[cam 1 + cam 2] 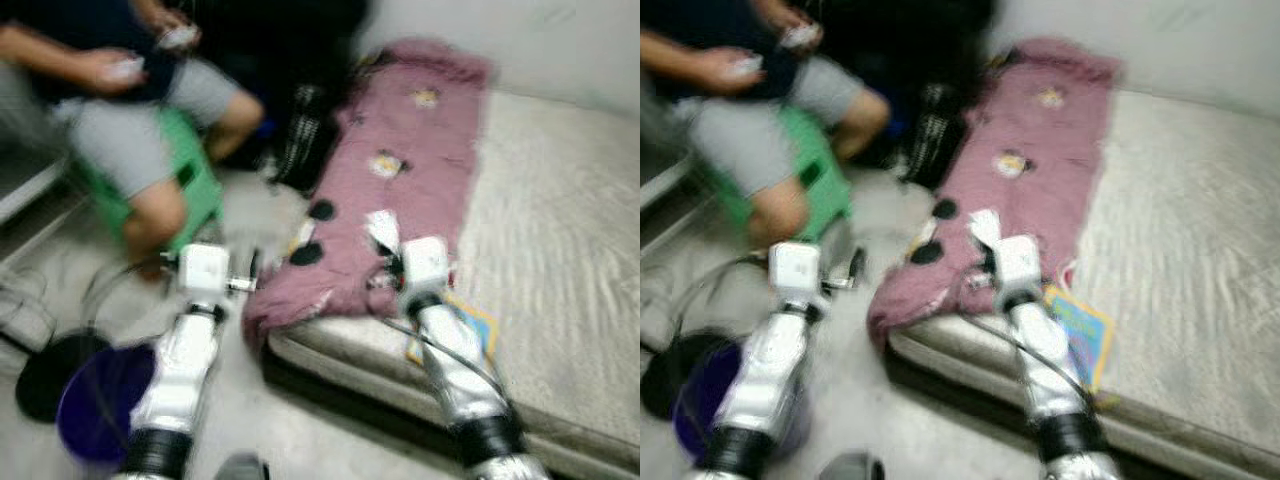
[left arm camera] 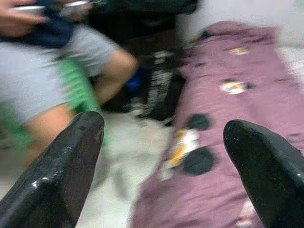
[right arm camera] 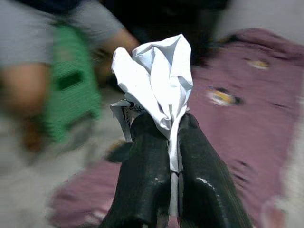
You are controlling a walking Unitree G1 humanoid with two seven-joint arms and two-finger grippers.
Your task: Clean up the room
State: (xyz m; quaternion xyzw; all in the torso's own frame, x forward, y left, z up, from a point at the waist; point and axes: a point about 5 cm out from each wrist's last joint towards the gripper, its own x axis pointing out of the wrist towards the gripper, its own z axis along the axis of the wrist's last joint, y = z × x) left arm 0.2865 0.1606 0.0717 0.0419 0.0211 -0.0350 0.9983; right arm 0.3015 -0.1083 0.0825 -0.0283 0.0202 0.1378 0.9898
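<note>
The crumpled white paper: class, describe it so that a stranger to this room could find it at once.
Start at the mattress with the mauve blanket draped along its edge. Above the blanket's near end is the right pincer, shut on the crumpled white paper. It is the only white wad held off the bedding.

Bare grey floor (image 1: 260,215) is seen open ahead of the left gripper (image 2: 161,137), whose fingers are spread wide. That gap is hemmed by a seated person (image 1: 130,110) on a green stool (image 1: 195,180) and a pink blanket (image 1: 400,170) draped over the mattress (image 1: 560,230) edge. A dark bag (image 1: 300,140) is wedged at the far end, a purple bin (image 1: 100,400) sits beside the left arm.
</note>
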